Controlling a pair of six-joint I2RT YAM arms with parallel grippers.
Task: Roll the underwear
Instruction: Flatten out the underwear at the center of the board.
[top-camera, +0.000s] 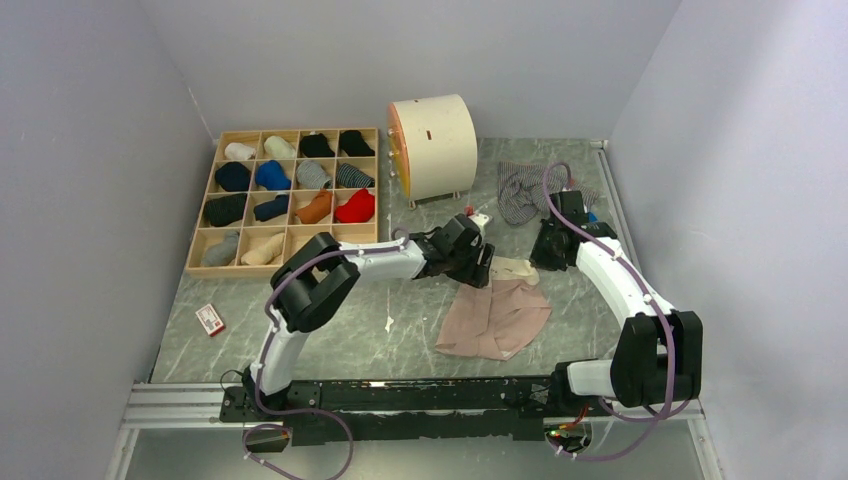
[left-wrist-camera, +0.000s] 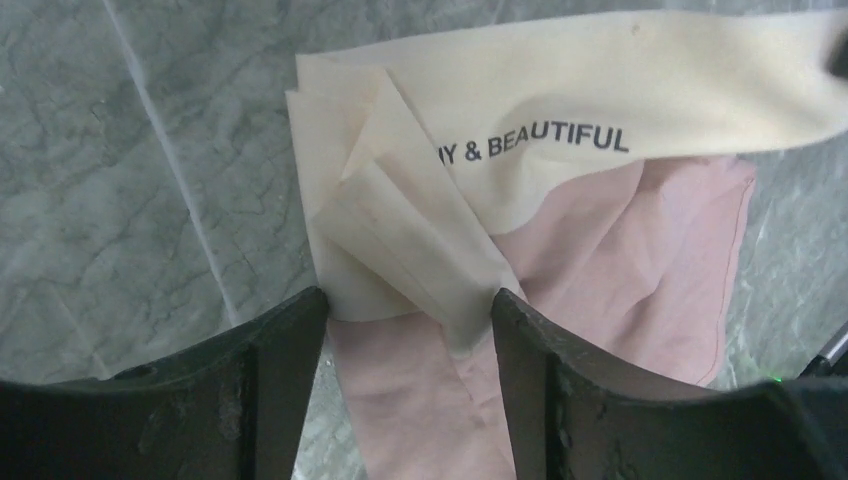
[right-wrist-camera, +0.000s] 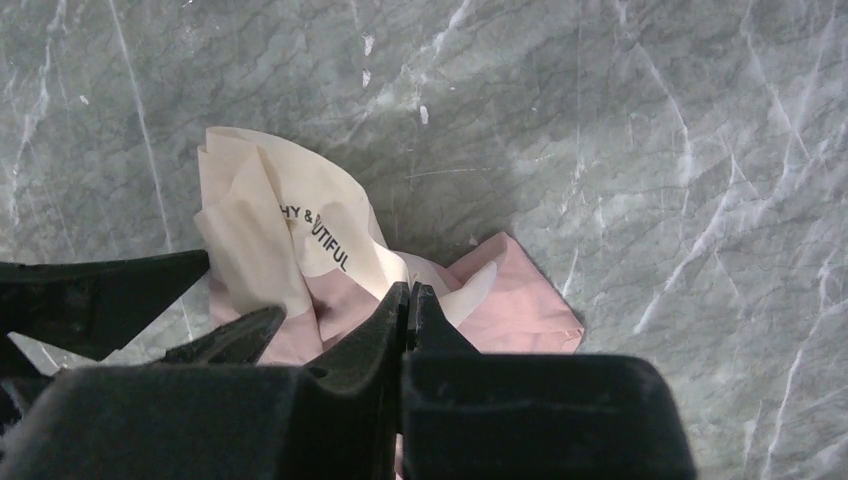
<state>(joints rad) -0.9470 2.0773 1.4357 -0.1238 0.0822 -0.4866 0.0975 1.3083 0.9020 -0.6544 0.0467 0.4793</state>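
The pink-beige underwear (top-camera: 495, 318) has a cream waistband (left-wrist-camera: 600, 90); the grey underwear (top-camera: 520, 190) has white stripes.

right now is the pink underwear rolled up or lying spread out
Mostly spread, not rolled: the pink underwear lies flat, only its cream waistband bunched into folds between the open left gripper fingers.

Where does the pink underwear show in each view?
Top external: pink underwear just right of centre, lower half.
Left wrist: centre to right, running down to the bottom edge.
Right wrist: lower centre.
Shared landmark: its cream lettered waistband.
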